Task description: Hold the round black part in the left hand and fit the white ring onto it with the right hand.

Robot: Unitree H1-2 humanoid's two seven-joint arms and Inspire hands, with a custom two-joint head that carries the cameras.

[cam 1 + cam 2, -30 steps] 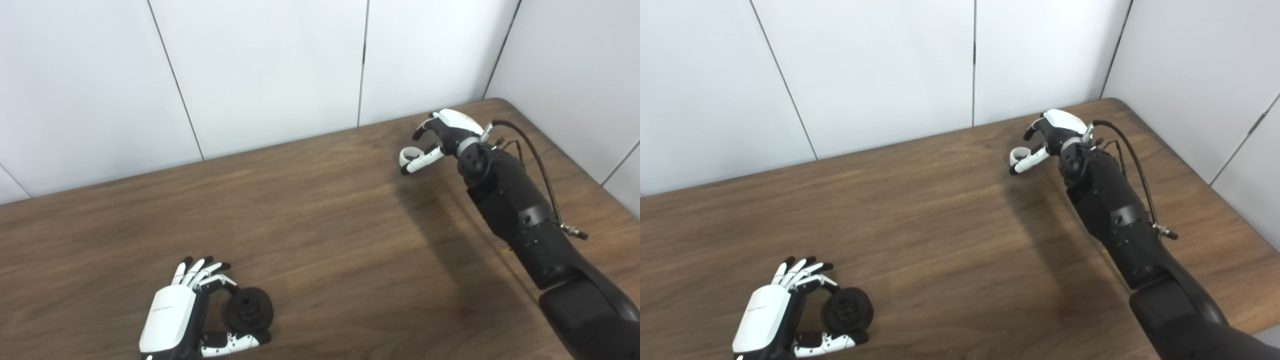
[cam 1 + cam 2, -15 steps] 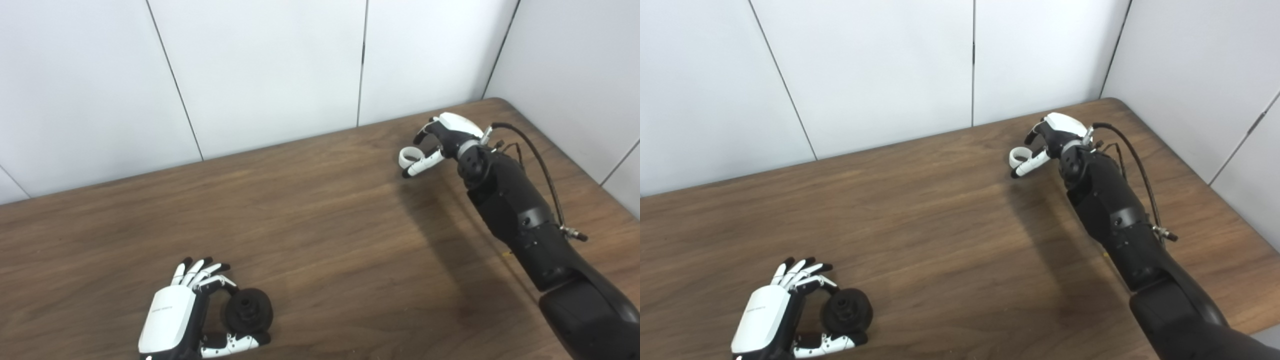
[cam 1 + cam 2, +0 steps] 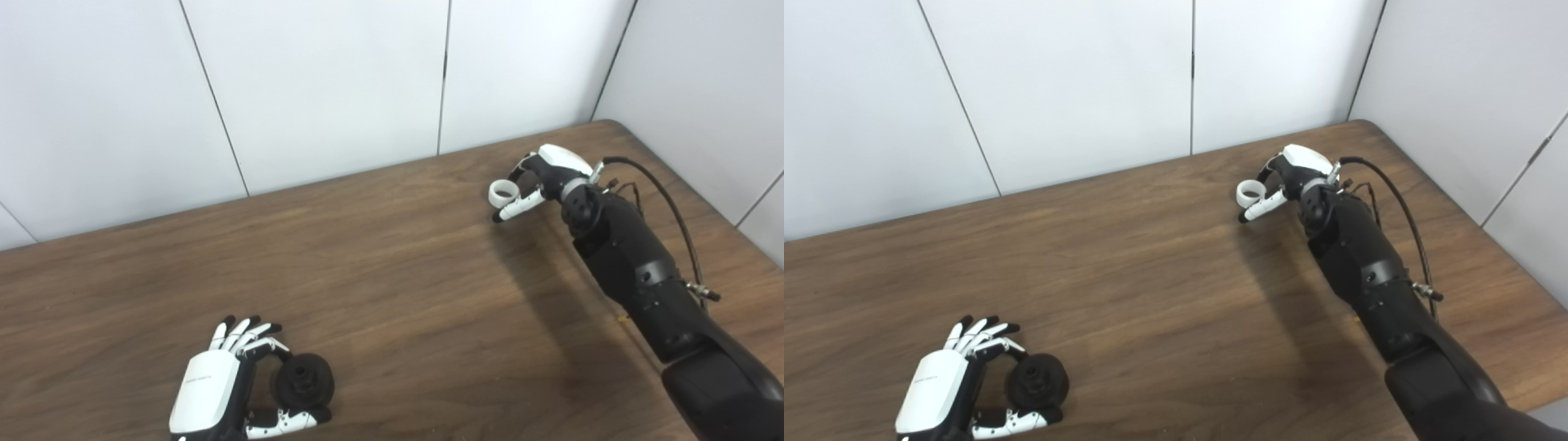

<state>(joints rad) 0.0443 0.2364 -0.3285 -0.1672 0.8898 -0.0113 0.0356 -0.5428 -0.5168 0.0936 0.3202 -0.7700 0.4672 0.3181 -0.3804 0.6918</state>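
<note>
Left hand (image 3: 211,392) clamped on round black part (image 3: 304,381), near table (image 3: 392,294) front edge. Right hand (image 3: 1289,174) open around white ring (image 3: 1248,193) well away near the far corner (right eye view shows more table edge there).

You see a round black plastic part (image 3: 304,381), a plain white plastic ring (image 3: 500,193), white-and-black hands, a dark-brown wood-grain table (image 3: 392,275), and pale grey wall panels (image 3: 331,79).

white ring (image 3: 501,194) on the table; round black part (image 3: 304,380) gripped
</note>
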